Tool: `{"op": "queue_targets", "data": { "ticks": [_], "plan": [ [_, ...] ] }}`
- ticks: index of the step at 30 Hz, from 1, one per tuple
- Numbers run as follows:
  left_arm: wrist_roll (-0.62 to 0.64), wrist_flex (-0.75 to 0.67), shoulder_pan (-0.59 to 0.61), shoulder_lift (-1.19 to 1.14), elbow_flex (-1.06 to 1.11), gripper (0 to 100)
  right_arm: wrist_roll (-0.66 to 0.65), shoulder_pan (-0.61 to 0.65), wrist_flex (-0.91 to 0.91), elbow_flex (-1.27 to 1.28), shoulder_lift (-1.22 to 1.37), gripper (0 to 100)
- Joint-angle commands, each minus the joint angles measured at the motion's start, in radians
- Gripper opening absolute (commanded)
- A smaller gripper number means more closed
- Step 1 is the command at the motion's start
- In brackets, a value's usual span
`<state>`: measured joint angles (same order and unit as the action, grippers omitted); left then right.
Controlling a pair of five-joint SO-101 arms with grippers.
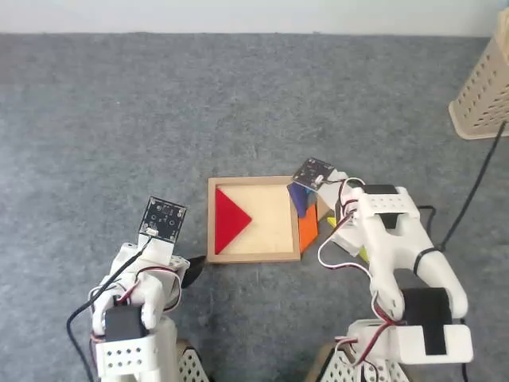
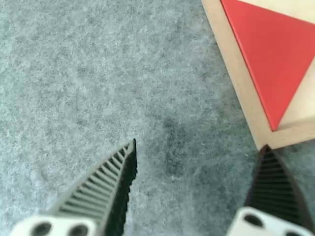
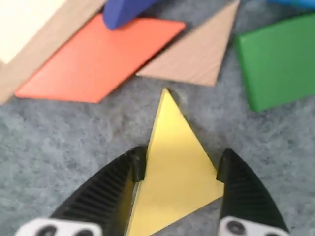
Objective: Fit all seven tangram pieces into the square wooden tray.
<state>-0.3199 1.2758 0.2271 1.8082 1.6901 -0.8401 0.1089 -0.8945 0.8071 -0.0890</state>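
Observation:
The square wooden tray lies mid-table with a red triangle in its left part. My left gripper hangs open over bare carpet just off the tray's near left corner; the red triangle lies beyond it. My right gripper is right of the tray, its fingers pressed against both sides of a yellow triangle lying on the carpet. Ahead of it lie an orange parallelogram, a dark blue piece propped on it, a wood-coloured triangle and a green piece.
A beige perforated basket stands at the far right edge. Cables run beside the right arm. Open grey carpet stretches behind and left of the tray.

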Motion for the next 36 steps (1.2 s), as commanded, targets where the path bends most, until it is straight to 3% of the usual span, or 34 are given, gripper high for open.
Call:
{"op": "queue_targets", "data": {
  "ticks": [1,14,28,36],
  "plan": [
    [-0.005,0.0,-0.005,0.014,-0.005,35,0.106,-0.012,-0.015,-0.055,-0.013,24.6],
    [-0.005,0.0,-0.005,0.014,-0.005,35,0.247,-0.03,-0.151,-0.1,-0.165,30.7],
    [-0.005,0.0,-0.005,0.014,-0.005,35,0.236,-0.085,0.033,-0.008,-0.022,31.0],
    [-0.005,0.0,-0.005,0.014,-0.005,35,0.244,-0.087,0.007,-0.009,-0.004,30.8]
  ]
}}
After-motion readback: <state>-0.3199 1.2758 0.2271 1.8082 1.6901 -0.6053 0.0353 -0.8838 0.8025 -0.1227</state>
